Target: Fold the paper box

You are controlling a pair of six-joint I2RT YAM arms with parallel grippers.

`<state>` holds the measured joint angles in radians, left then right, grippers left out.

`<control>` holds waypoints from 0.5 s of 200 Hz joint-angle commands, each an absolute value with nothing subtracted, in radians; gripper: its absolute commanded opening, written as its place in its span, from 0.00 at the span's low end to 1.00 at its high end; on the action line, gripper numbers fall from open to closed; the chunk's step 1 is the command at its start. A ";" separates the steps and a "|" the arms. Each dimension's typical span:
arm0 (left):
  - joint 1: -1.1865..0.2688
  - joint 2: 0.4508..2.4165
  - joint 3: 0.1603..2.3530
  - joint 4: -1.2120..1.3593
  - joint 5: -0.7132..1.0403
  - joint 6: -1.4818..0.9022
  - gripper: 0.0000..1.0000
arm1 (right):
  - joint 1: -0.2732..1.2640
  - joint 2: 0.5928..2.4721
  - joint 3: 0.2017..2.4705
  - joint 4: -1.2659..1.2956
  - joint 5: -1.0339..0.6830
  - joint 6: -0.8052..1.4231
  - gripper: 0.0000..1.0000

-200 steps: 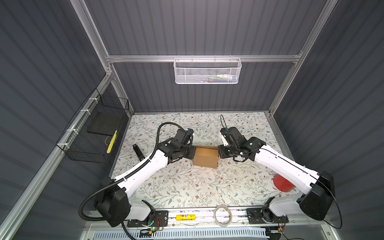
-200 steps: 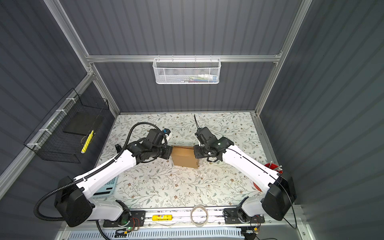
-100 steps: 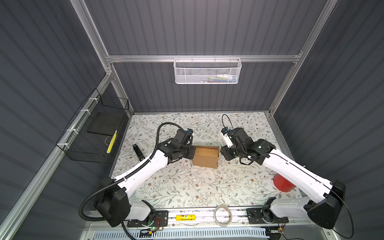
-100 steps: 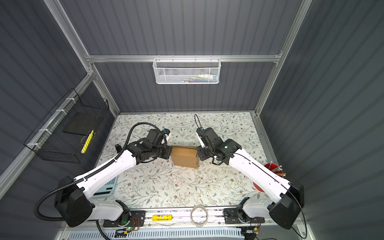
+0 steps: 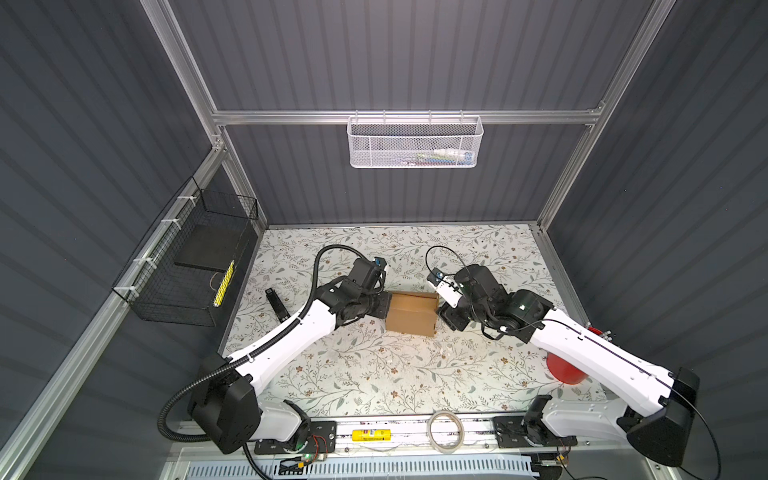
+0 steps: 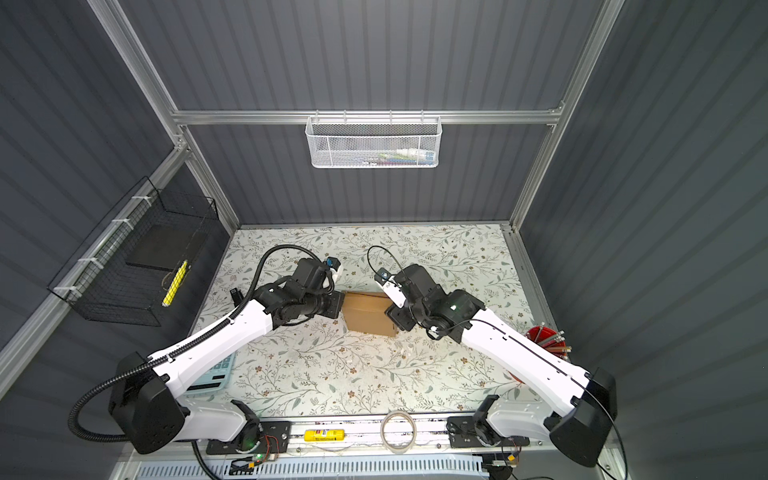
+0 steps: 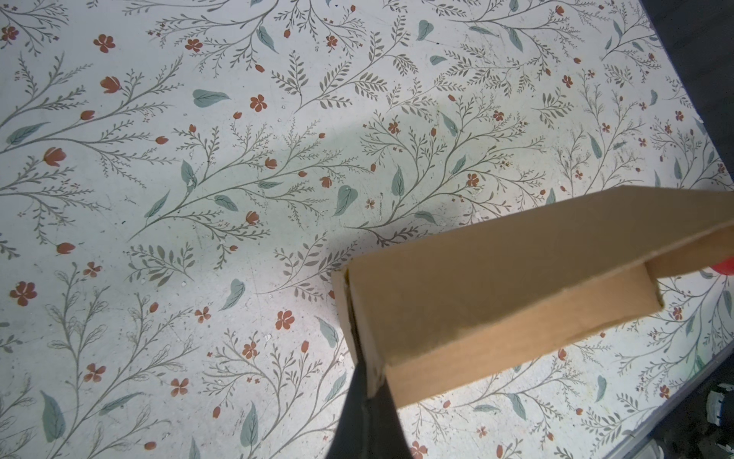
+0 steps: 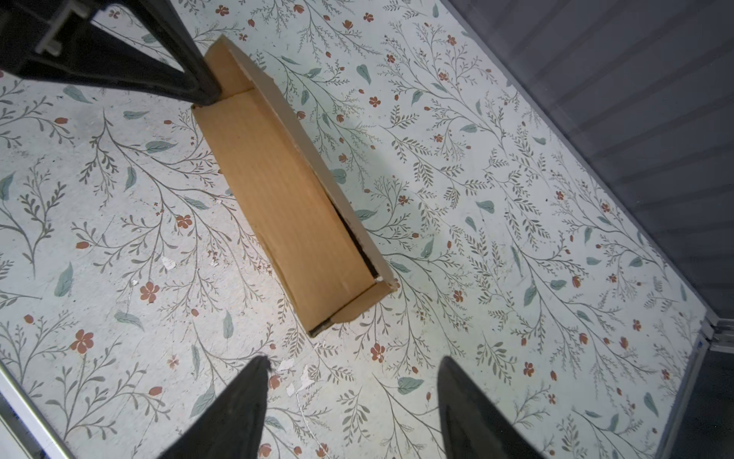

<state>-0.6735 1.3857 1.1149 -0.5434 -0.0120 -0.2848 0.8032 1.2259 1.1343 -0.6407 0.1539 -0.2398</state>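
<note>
Left claw (image 7: 369, 391) pinched on shallow corrugated brown paper box (image 7: 496, 286), right claw (image 8: 353, 363) spread wide, seemingly clear.

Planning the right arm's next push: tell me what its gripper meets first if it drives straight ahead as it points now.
Most likely the cardboard box: its near end lies directly ahead of the open right gripper. Height is hard to judge, so the gripper might pass over it.

One paper box (image 5: 411, 318) on the counter (image 5: 374, 374). Two baskets: one white mesh basket (image 5: 415, 141) behind the box, one black wire basket (image 5: 187, 270) to its left. One tape roll (image 5: 431, 430) in front of it, one red cup (image 6: 540, 334) to its right.
</note>
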 commanded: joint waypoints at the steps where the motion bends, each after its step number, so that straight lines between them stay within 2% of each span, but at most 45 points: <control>1: -0.673 1.392 1.081 -0.600 -0.019 -0.299 0.00 | 0.818 1.232 1.122 -0.590 0.157 -0.364 0.72; 38: -0.673 1.392 1.075 -0.592 -0.020 -0.298 0.00 | 0.831 1.261 1.118 -0.573 0.182 -0.433 0.78; 100: -0.673 1.387 1.058 -0.576 -0.019 -0.301 0.00 | 0.850 1.363 1.156 -0.567 0.252 -0.503 0.78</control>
